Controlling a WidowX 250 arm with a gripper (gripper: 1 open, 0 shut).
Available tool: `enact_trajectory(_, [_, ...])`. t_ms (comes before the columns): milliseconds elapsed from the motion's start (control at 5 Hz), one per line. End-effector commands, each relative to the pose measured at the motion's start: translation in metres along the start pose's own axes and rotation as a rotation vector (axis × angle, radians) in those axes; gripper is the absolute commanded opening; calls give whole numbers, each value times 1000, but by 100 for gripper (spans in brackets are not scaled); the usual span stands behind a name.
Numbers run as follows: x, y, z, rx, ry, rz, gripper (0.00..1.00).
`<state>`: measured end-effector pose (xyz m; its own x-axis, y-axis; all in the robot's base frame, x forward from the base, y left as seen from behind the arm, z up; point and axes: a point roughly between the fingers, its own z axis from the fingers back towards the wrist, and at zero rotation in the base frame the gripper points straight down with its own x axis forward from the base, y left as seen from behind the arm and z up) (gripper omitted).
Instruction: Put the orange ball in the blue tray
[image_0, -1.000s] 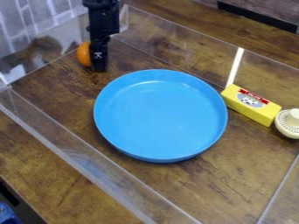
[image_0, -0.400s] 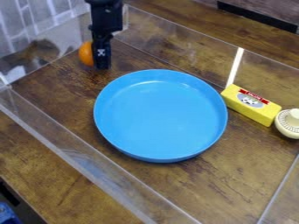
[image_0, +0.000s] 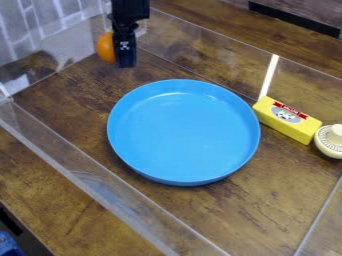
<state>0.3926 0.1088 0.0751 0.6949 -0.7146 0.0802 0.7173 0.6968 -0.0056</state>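
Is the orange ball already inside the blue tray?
No, the orange ball is up at the end effector, beyond the blue tray's far rim.

Yellow box: at three o'clock, lying flat, red-and-white label on top.
Round cream-coloured object: beside the box, right frame edge.
White strip: two o'clock, flat on counter.

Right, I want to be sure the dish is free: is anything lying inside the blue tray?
Nothing shows inside the blue tray; its floor is in plain view. The orange ball is outside it, by the claw. What lies underneath the tray is covered.
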Motion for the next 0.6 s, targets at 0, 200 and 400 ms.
enact_trajectory(0, [24, -19, 38, 68, -68, -42, 0])
enact_trajectory(200, [41, -40, 33, 45, -82, -88, 0])
enact_trajectory(400, [60, -57, 25, 24, -92, -139, 0])
